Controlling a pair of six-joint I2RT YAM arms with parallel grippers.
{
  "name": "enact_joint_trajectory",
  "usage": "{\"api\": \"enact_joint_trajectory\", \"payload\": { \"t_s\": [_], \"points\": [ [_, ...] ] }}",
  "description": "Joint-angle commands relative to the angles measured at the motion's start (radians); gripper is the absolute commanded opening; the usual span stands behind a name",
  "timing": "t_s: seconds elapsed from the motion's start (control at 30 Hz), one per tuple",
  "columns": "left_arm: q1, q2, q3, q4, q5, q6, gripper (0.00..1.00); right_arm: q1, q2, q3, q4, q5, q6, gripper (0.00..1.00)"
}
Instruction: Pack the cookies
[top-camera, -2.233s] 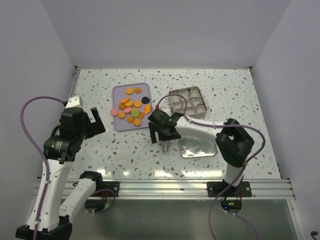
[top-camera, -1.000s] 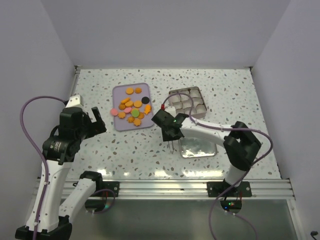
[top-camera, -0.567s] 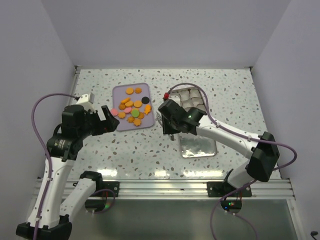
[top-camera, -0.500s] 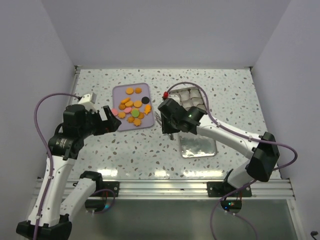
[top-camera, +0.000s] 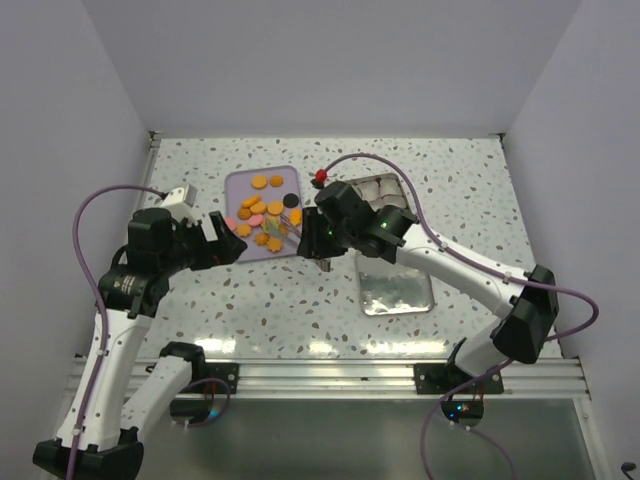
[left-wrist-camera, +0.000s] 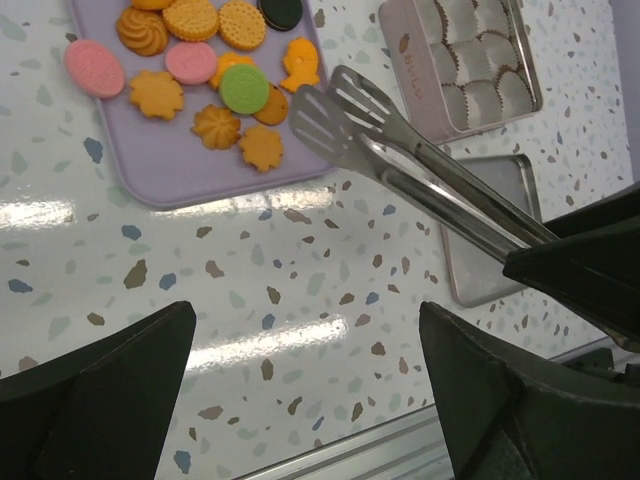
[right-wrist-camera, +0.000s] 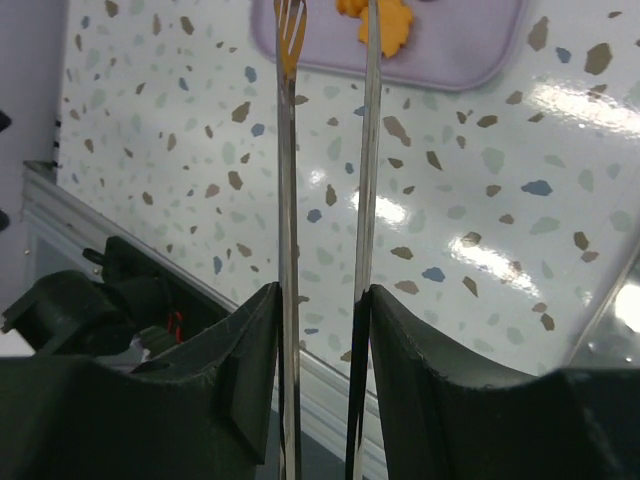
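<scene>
The cookies (top-camera: 262, 214) lie on a lilac tray (top-camera: 240, 250), mostly orange with a few pink, one green and one black; the left wrist view shows these cookies (left-wrist-camera: 222, 78) too. My right gripper (top-camera: 326, 236) is shut on a pair of metal tongs (left-wrist-camera: 400, 170). In the right wrist view my right gripper (right-wrist-camera: 320, 300) presses both tong arms (right-wrist-camera: 289, 200), which stand slightly apart. Their tips reach over the tray's near right edge, either side of an orange cookie (right-wrist-camera: 388, 22). My left gripper (top-camera: 225, 242) hangs open and empty over the table, left of the tray's near corner.
A square metal tin (top-camera: 376, 204) with paper-lined compartments stands right of the tray, also seen as the tin (left-wrist-camera: 470, 60) from the left wrist. Its flat lid (top-camera: 395, 287) lies nearer the arms. An aluminium rail (top-camera: 330, 375) runs along the near table edge.
My right arm has swung the tongs left and away from the lid, so the tips now reach the tray, with the arms closer together. The left gripper has moved right toward the tray.
</scene>
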Motion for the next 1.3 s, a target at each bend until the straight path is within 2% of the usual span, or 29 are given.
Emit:
{"api": "enact_joint_trajectory", "payload": {
  "t_s": [0.0, 0.1, 0.3, 0.6, 0.9, 1.1, 1.17, 1.27],
  "points": [
    [-0.004, -0.018, -0.021, 0.077, 0.121, -0.031, 1.00, 0.007, 0.006, 0.015, 0.127, -0.102, 0.039, 0.43],
    [-0.004, -0.020, -0.079, 0.153, 0.212, -0.103, 1.00, 0.010, 0.006, 0.032, 0.178, -0.139, 0.056, 0.43],
    [-0.004, 0.051, -0.078, 0.239, 0.284, -0.205, 1.00, 0.022, 0.012, 0.076, 0.225, -0.171, 0.070, 0.42],
    [-0.004, 0.147, -0.064, 0.268, 0.249, -0.346, 1.00, 0.025, -0.011, 0.075, 0.297, -0.180, 0.092, 0.41],
    [-0.004, 0.173, -0.049, 0.367, 0.229, -0.583, 1.00, 0.027, -0.012, 0.089, 0.323, -0.171, 0.090, 0.40],
    [-0.004, 0.221, -0.024, 0.331, 0.183, -0.602, 1.00, 0.027, -0.015, 0.098, 0.363, -0.188, 0.095, 0.40],
    [-0.004, 0.236, -0.029, 0.341, 0.189, -0.610, 0.97, 0.028, -0.014, 0.092, 0.401, -0.213, 0.093, 0.39],
    [-0.004, 0.252, -0.035, 0.380, 0.199, -0.628, 0.84, 0.030, -0.009, 0.084, 0.434, -0.242, 0.089, 0.39]
  ]
}}
